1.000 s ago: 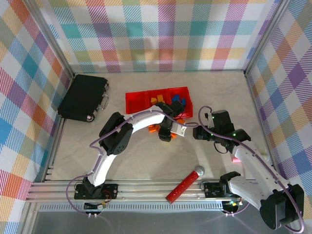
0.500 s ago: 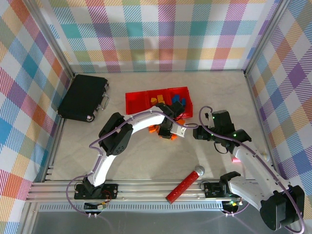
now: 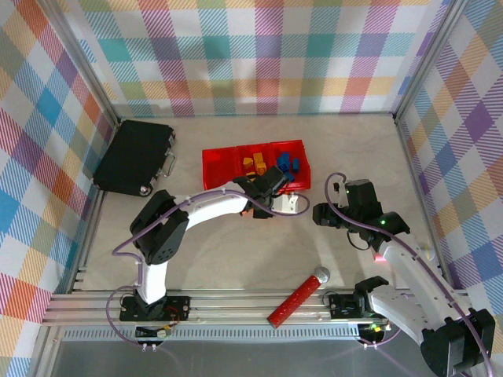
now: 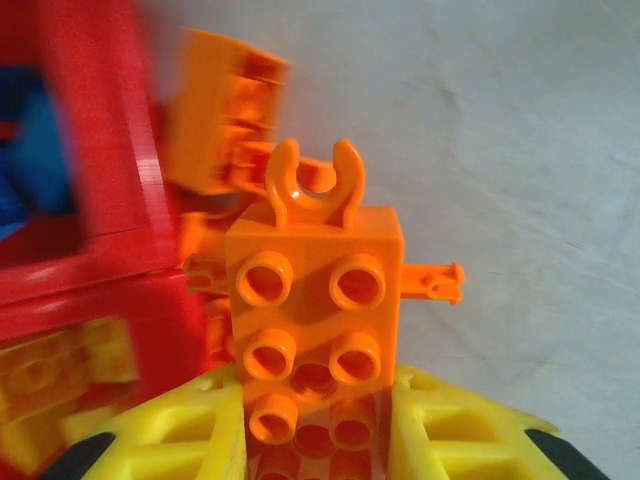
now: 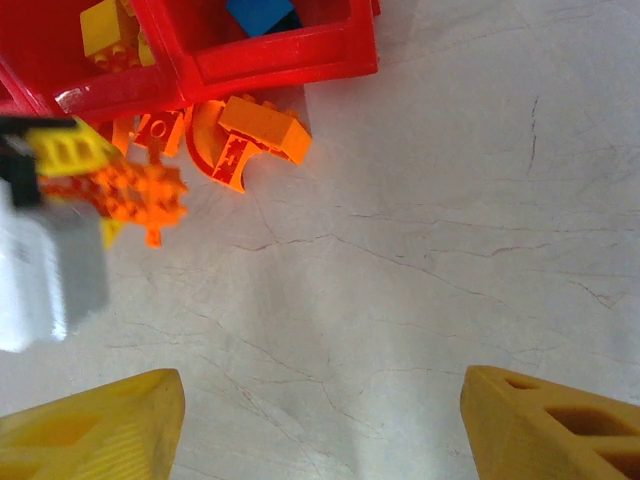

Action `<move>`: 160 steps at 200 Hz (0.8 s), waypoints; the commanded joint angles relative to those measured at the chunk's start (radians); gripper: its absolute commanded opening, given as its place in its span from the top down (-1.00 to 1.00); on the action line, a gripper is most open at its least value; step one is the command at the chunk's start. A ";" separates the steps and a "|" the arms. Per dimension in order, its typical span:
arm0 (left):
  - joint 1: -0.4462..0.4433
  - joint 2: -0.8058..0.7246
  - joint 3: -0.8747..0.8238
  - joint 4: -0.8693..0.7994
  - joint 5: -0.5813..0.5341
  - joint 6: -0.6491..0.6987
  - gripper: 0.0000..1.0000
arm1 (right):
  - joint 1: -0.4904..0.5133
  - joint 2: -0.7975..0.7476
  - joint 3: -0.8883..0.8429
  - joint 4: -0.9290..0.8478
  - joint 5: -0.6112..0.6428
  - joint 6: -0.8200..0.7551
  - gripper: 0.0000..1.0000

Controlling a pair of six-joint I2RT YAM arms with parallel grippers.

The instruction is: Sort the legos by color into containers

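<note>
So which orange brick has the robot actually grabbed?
The studded orange brick with the clip on top, clamped in the left end effector; the other orange bricks lie loose on the table beside the red bins.

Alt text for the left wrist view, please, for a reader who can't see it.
The left gripper clamps a studded orange lego with a clip at its far end. To the left are the red containers, blue pieces in one, yellow bricks in the next; a blurred second orange lego sits beside them on the pale table.
</note>
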 commanded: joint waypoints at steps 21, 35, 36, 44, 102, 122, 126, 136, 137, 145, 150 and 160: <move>0.009 -0.104 -0.026 0.219 -0.252 -0.178 1.00 | -0.005 -0.024 0.028 -0.017 0.009 0.025 -0.47; 0.036 -0.143 -0.039 0.279 -0.310 -0.246 0.99 | -0.005 -0.029 0.030 -0.020 0.010 0.025 -0.47; 0.040 -0.146 -0.038 0.282 -0.314 -0.254 0.99 | -0.005 -0.029 0.030 -0.021 0.011 0.023 -0.47; 0.068 -0.165 -0.030 0.286 -0.341 -0.322 0.96 | -0.005 -0.032 0.032 -0.024 0.012 0.022 -0.47; 0.294 -0.234 0.063 0.052 -0.332 -0.798 0.74 | -0.005 -0.032 0.032 -0.018 -0.007 0.022 -0.48; 0.317 -0.226 0.076 0.009 -0.325 -0.830 0.40 | -0.005 -0.028 0.038 -0.013 -0.018 0.023 -0.48; 0.317 -0.225 0.076 0.005 -0.336 -0.839 0.41 | -0.005 -0.027 0.039 -0.011 -0.020 0.023 -0.48; 0.325 -0.216 0.082 -0.014 -0.338 -0.882 0.39 | -0.005 -0.022 0.043 -0.009 -0.024 0.024 -0.48; 0.327 -0.216 0.084 -0.017 -0.336 -0.884 0.39 | -0.006 -0.022 0.043 -0.009 -0.024 0.023 -0.48; 0.339 -0.202 0.105 -0.058 -0.319 -0.933 0.39 | -0.006 -0.018 0.046 -0.010 -0.027 0.021 -0.48; 0.348 -0.191 0.123 -0.086 -0.314 -0.968 0.39 | -0.005 -0.015 0.049 -0.011 -0.028 0.021 -0.48; 0.364 -0.160 0.166 -0.159 -0.302 -1.041 0.39 | -0.006 -0.012 0.053 -0.013 -0.027 0.021 -0.47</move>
